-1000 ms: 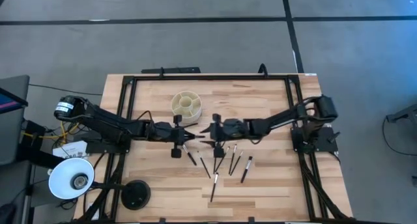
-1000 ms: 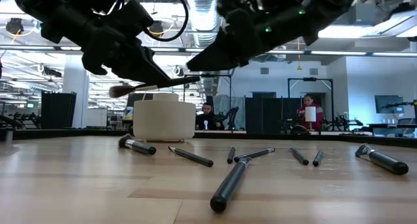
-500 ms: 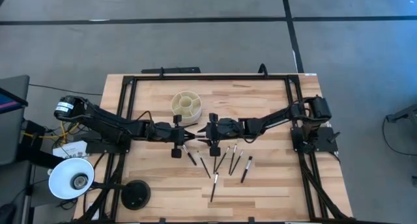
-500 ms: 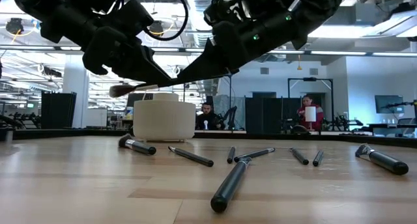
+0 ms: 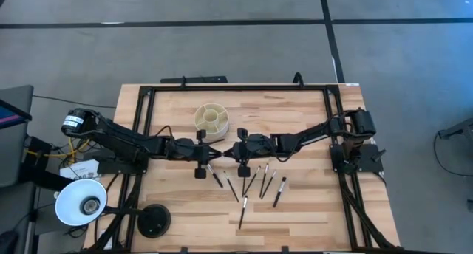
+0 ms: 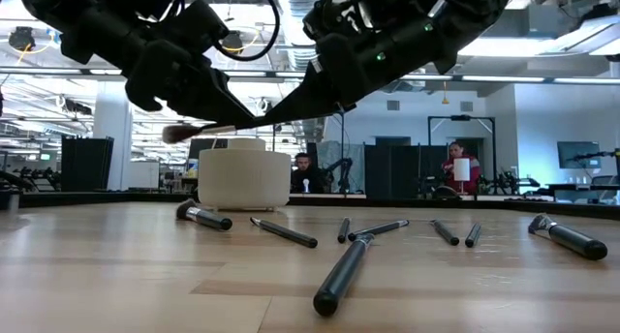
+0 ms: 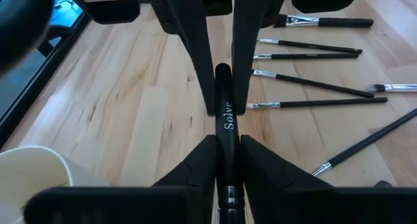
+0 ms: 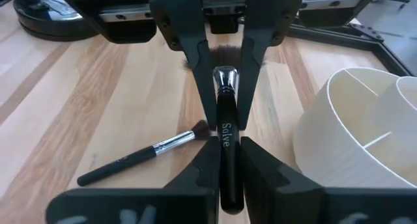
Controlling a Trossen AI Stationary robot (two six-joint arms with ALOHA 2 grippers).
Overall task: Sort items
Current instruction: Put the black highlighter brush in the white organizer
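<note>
The large brush [image 8: 225, 133] hangs level above the table just in front of the divided cup [image 5: 212, 119], its long axis running straight from the left gripper [image 5: 211, 151] to the right gripper [image 5: 231, 149], both clamped on its handle, 1 at each end.

arms: left gripper [image 5: 209, 150] and right gripper [image 5: 233, 150] tip to tip at table [image 5: 295, 114] centre | cup [image 5: 212, 120] — just behind them | brushes [image 5: 255, 184] — loose row near front
</note>
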